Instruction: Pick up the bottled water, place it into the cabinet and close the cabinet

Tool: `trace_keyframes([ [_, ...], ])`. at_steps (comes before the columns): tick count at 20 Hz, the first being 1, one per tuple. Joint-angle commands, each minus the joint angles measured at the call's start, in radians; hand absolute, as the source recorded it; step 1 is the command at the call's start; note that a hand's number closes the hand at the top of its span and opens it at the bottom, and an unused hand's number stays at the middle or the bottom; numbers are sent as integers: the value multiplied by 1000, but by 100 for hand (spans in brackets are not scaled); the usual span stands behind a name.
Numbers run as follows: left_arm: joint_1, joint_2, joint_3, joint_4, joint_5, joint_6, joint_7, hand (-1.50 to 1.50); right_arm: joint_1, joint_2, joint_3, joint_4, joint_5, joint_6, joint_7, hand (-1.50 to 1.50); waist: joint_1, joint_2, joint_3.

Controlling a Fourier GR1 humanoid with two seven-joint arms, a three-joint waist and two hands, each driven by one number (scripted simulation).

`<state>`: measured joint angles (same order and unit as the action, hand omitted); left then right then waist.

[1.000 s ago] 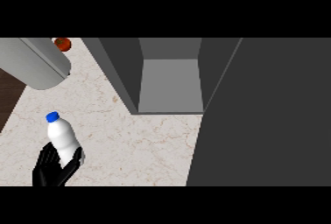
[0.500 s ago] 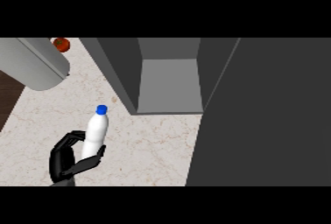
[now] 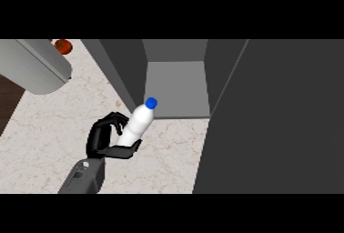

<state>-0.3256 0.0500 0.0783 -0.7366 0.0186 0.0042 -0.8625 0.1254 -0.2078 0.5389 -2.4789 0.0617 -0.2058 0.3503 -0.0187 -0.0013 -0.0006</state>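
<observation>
A white water bottle (image 3: 138,124) with a blue cap is tilted, its cap pointing up and right toward the cabinet. My left hand (image 3: 107,139) is curled round the bottle's lower half, its grey forearm coming in from the lower edge. The cap lies just at the front lip of the open grey cabinet (image 3: 176,88), whose inner floor shows pale grey. The cabinet's dark door (image 3: 275,118) stands open and fills the right side of the view. My right hand does not show.
A large grey rounded appliance (image 3: 33,63) lies at the upper left with a red-orange object (image 3: 63,46) behind it. The marble counter (image 3: 47,132) ends at a dark edge on the far left.
My left hand has carried the bottle up and to the right, from the lower left of the counter to the cabinet's opening. More of the forearm now shows.
</observation>
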Motion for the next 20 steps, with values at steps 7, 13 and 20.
trace_keyframes([
  [7, -27, -49, -296, -236, 243, 105, 215, 150, 44, -12, 56, -50, 67, -13, -30, -150, 7, -5, 1],
  [13, -50, -50, -277, -318, 249, 137, 337, 150, 42, -32, 42, -127, 104, -46, 53, -150, 12, -2, 0],
  [20, -137, -50, -449, -387, 315, 379, 433, 150, 141, -69, 27, -124, 23, -19, -63, -150, 4, -1, 1],
])
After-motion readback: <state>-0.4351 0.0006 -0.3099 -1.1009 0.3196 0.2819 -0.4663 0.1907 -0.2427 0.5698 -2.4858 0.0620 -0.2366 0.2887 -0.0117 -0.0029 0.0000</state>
